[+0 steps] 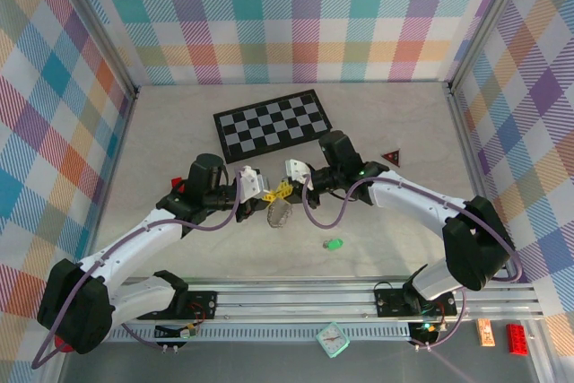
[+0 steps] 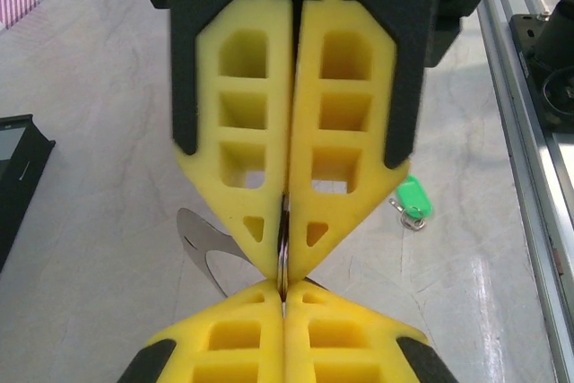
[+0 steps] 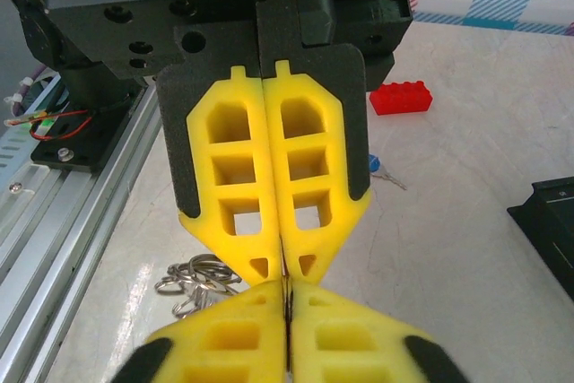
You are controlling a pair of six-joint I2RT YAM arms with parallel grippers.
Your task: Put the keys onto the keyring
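My two grippers meet tip to tip above the middle of the table. The left gripper (image 1: 266, 195) (image 2: 285, 288) is shut on the thin silver wire of the keyring (image 2: 283, 244). Facing it, the right gripper (image 1: 287, 188) (image 3: 287, 284) has its jaws pressed together on the same wire. The rest of the keyring (image 1: 280, 214) hangs below the tips as a bunch of small silver rings (image 3: 193, 277) and a flat metal tag (image 2: 202, 247). A green key (image 1: 334, 243) (image 2: 413, 198) lies on the table toward the near edge. A blue key (image 3: 375, 166) lies beside the left arm.
The black-and-white chessboard (image 1: 272, 121) lies behind the grippers. A dark red triangle (image 1: 391, 157) sits to the right, and a small red block (image 1: 179, 187) (image 3: 402, 98) to the left by the left arm. An aluminium rail (image 1: 359, 298) runs along the near edge.
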